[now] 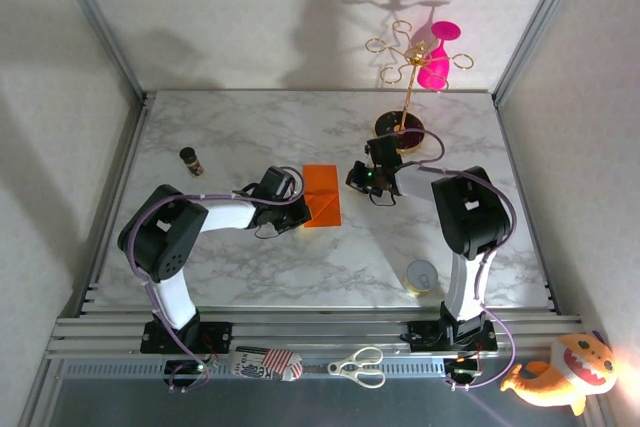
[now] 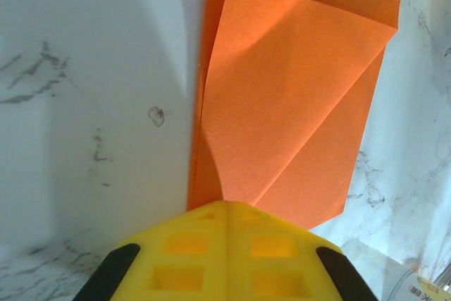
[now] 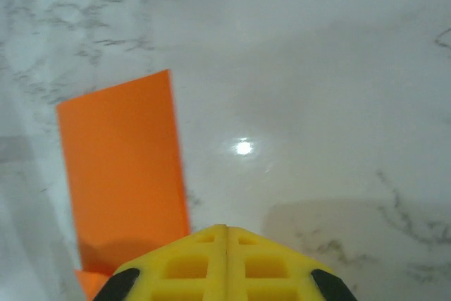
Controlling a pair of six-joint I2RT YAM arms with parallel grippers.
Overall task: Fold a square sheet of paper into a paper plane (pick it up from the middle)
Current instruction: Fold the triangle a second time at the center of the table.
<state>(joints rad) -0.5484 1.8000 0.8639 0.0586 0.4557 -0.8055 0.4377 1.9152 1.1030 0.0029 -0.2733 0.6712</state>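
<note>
The thin bright-orange paper sheet (image 1: 322, 194), folded to a strip with one corner flap turned in, lies flat on the white marble table (image 1: 250, 267), long axis running near to far. The left gripper (image 2: 227, 206), fingers pressed together and holding nothing, noses against its left edge. The right gripper (image 3: 225, 229), likewise closed and empty, sits just right of it.

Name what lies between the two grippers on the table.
The partly folded orange paper lies between the left gripper and the right gripper; the top view shows it.
</note>
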